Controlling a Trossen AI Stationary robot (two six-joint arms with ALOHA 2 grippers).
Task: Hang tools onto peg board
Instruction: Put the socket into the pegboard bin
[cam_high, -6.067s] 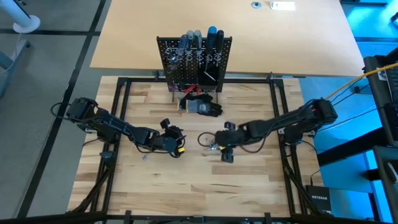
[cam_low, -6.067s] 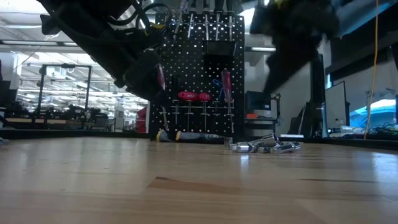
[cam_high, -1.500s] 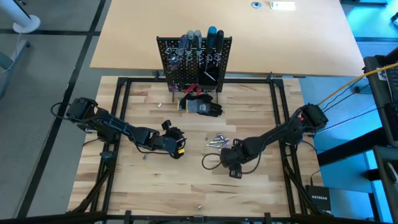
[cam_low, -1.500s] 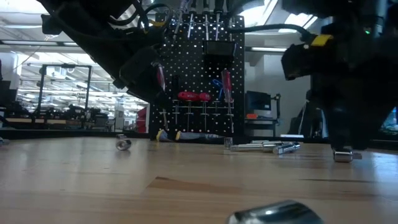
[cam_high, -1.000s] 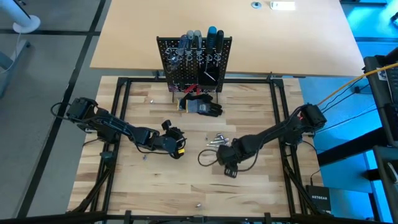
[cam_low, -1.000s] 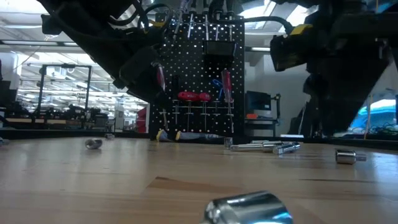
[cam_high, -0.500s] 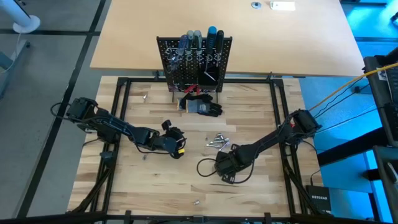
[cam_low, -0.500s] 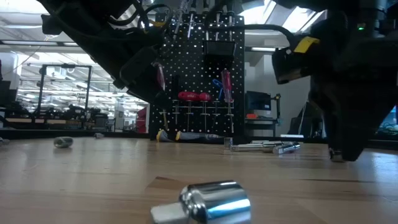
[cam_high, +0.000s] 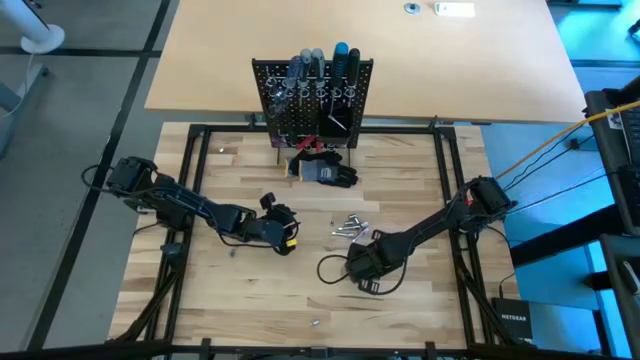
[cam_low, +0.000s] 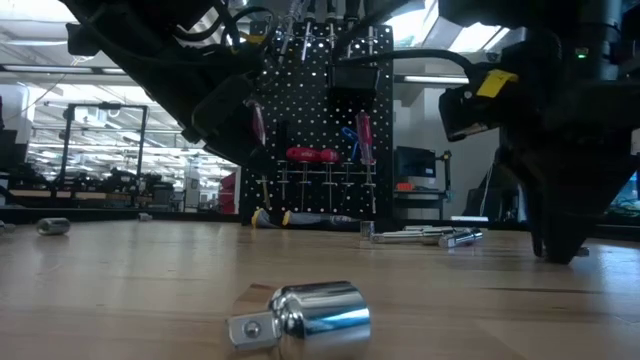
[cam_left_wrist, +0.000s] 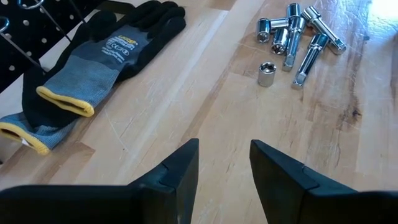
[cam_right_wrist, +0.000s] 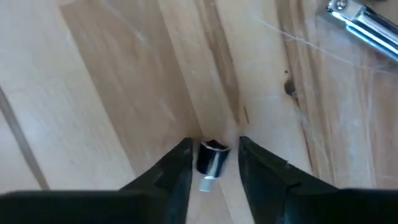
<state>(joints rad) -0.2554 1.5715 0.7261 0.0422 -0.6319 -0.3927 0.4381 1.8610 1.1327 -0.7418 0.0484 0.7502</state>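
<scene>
The black peg board (cam_high: 312, 100) stands upright at the table's far side, with screwdrivers in its ring holders. A cluster of shiny silver pieces (cam_high: 349, 226) lies mid-table. My right gripper (cam_right_wrist: 212, 165) points down at the table just near of that cluster. Its fingers stand close on either side of one small silver socket (cam_right_wrist: 212, 160) that lies on the wood, and thin gaps show on both sides. My left gripper (cam_left_wrist: 224, 168) hovers open at centre left, aimed at the cluster (cam_left_wrist: 292, 34), with nothing between its fingers.
A grey-black glove (cam_high: 328, 172) lies in front of the peg board. A loose silver adapter (cam_low: 305, 318) lies near the table's near edge. Another small silver piece (cam_high: 221, 151) lies at the far left. A black frame rail (cam_high: 445, 180) borders the wood.
My right gripper has sunk toward the table and shifted a little toward the near edge. The silver adapter has rolled across the wood close to the near edge. The other small piece has rolled toward the far left.
</scene>
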